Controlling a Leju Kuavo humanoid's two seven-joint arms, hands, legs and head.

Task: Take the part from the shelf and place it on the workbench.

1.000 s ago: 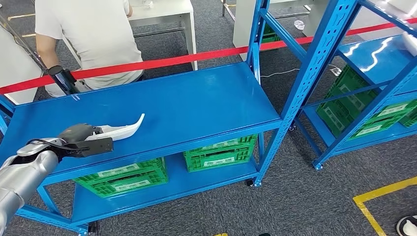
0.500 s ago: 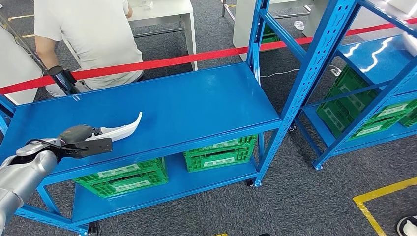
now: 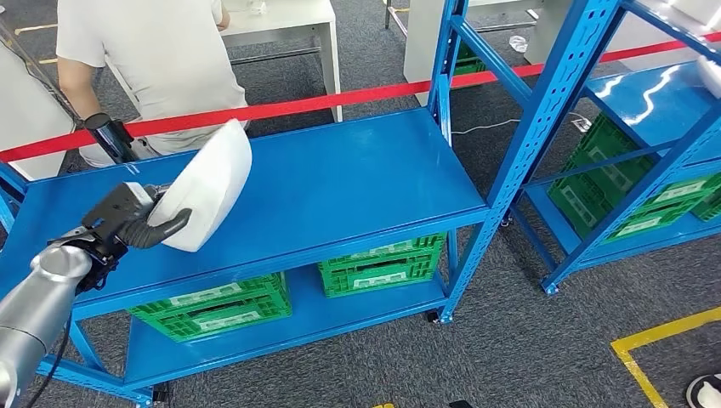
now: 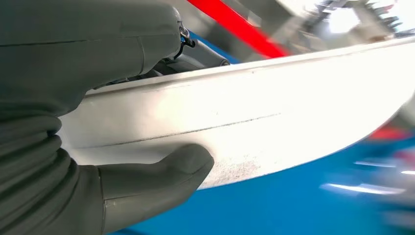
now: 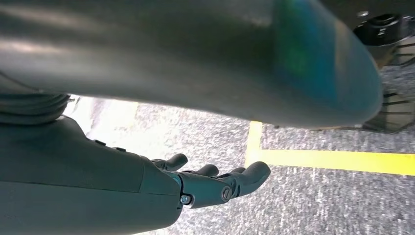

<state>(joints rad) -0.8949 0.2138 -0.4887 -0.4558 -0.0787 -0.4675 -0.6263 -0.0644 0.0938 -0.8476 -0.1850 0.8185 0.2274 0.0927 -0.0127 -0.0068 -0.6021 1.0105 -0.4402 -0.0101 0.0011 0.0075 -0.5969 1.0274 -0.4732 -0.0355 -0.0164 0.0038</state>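
One white part [image 3: 207,183], now raised and tilted in left hand [image 3: 127,223].

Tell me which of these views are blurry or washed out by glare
Head view: sharp, with glare streaks on the far shelf. Left wrist view: the white part held by the left robot hand is overexposed, the background smeared. Right wrist view: the near dark body is out of focus, the right robot hand fairly crisp over bright floor glare.
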